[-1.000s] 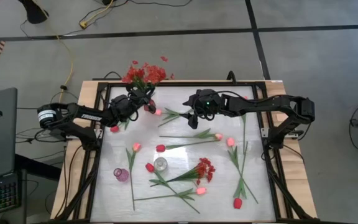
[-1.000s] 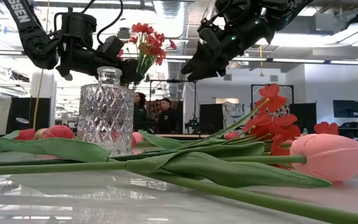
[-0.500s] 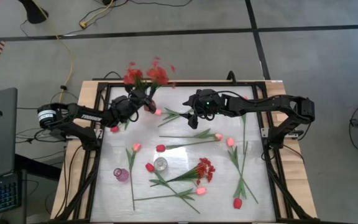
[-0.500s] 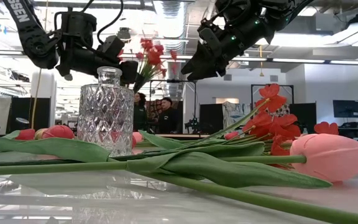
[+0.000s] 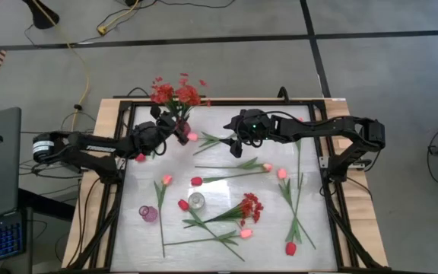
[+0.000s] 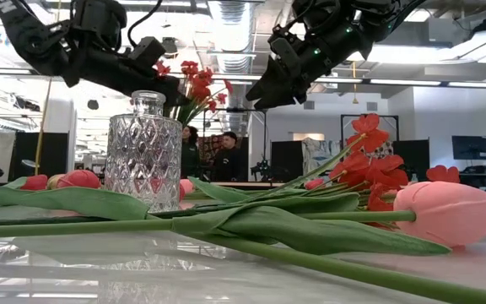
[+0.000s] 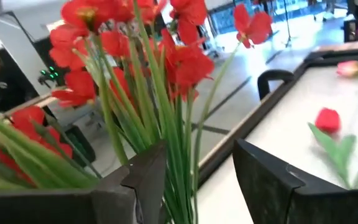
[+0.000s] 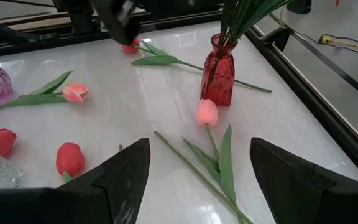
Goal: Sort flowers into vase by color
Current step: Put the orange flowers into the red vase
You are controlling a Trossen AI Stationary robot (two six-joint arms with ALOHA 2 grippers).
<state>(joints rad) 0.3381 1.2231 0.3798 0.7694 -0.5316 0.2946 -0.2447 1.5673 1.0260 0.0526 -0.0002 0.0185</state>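
Left gripper (image 5: 175, 131) of mine hung with jaws apart beside the red spray (image 5: 175, 94), whose stems stood in the red vase (image 8: 219, 78) near the table's (image 5: 219, 228) far edge.

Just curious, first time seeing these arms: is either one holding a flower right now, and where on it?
Neither. The left tool stands open around the bushy red spray's green stems; the right tool hangs open and empty.

Red blossoms (image 5: 175, 94) in red vase (image 8: 218, 78); pink tulip (image 8: 207, 112).
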